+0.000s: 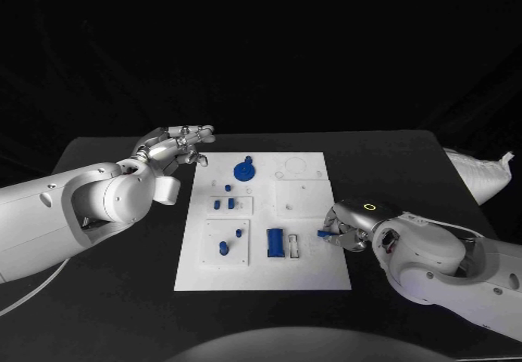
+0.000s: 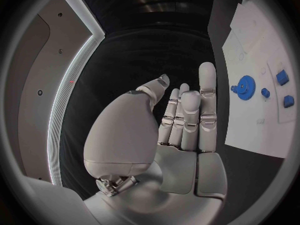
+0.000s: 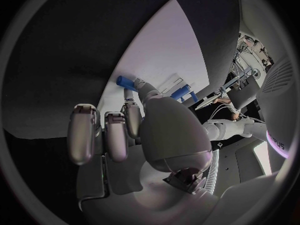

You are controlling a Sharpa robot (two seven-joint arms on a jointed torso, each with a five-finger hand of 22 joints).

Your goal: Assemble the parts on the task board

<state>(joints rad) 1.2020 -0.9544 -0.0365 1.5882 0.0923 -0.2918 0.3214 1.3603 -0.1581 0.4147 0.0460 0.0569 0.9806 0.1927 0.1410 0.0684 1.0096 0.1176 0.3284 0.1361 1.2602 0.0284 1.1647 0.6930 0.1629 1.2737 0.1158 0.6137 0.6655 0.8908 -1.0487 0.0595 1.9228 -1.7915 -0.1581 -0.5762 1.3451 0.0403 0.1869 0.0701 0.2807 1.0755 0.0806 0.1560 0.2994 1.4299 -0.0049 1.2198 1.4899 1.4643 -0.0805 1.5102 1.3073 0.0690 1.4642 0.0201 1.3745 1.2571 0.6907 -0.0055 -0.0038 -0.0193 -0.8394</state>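
Parts in blue sit across the white task board [image 1: 310, 271], which lies in the middle of the black table [image 1: 424, 162]. We see a blue gear [image 1: 246, 170] near the board's far edge, two small blue blocks [image 1: 224, 204] on a raised square toward the left edge, a peg-like piece [image 1: 224, 247] on the square nearer the front edge, and a long blue block [image 1: 275, 242] standing near the board's middle beside a pale slotted piece [image 1: 293, 245].

Our right hand [image 1: 350, 225] rests at the board's right edge, pinching a small blue part [image 1: 323, 234] between thumb and fingertip, with the other fingers [image 3: 106, 135] curled in toward the palm.

Our left hand [image 1: 174, 147] hangs just off the board's far left corner, empty, its fingers [image 2: 206, 100] extended and close together rather than curled.
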